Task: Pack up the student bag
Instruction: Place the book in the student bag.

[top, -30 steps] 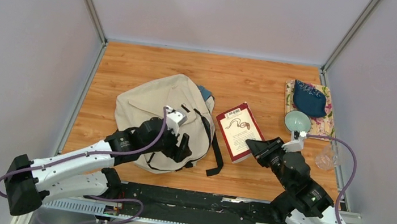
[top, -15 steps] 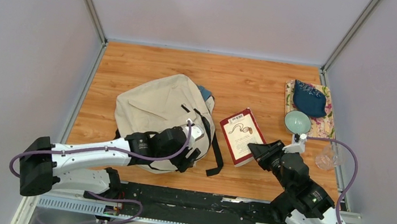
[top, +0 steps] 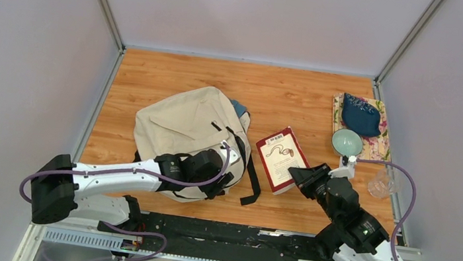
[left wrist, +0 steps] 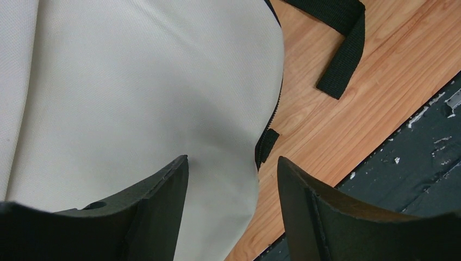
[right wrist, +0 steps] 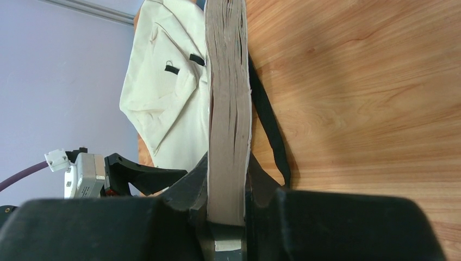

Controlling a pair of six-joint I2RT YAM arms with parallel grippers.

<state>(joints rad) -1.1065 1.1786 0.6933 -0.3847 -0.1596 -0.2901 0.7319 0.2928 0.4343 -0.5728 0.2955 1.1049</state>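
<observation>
The beige canvas student bag (top: 186,128) lies on the wooden table, its black straps (top: 251,176) trailing to its right. My left gripper (top: 221,181) is open over the bag's near right edge; in the left wrist view its fingers (left wrist: 163,209) straddle the cream fabric (left wrist: 136,92) and the zip end (left wrist: 266,145). My right gripper (top: 297,174) is shut on a red-covered book (top: 281,156), holding it by its near edge, tilted up off the table. In the right wrist view the book's page block (right wrist: 228,109) runs straight out from between the jaws toward the bag (right wrist: 163,98).
At the back right a teal wallet (top: 360,115) lies on a floral notebook (top: 380,143), with a pale green bowl (top: 346,142) and a clear cup (top: 382,183) near the right rail. The black rail (top: 223,233) runs along the near edge.
My left gripper has moved lower over the bag's near right edge. The right gripper with the book has barely shifted.
</observation>
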